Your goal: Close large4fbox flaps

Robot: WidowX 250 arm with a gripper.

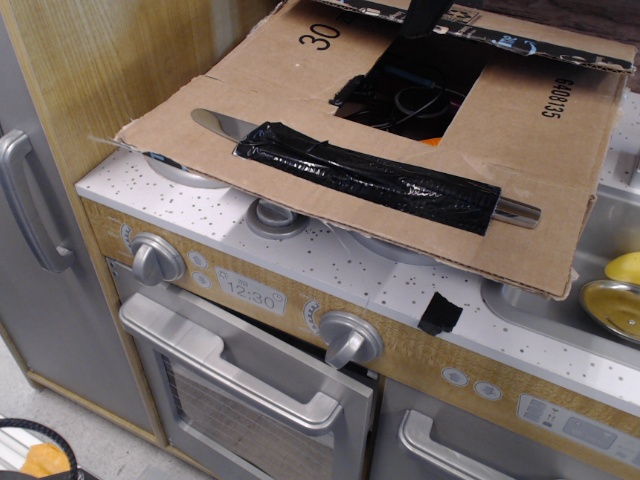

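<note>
The large4fbox [560,210] sits on a toy stove top, and only its top shows. Its brown cardboard flaps [290,95] lie nearly flat, printed "30" and "6408135". A silver rod wrapped in crinkled black tape [370,178] lies across the near flap. A rectangular gap [410,95] between the flaps shows dark cables inside. A far flap edged with black tape [520,42] runs along the top. A black part of my gripper [427,17] reaches down at the gap's far edge. Its fingers are cut off by the frame.
The toy stove has two silver knobs [155,258] [350,338], a "12:30" clock panel [250,295] and an oven door handle [230,365]. A sink at right holds a yellow object [625,267] and a metal bowl [612,305]. A scrap of black tape [440,313] lies on the counter. A grey door handle [30,205] is at left.
</note>
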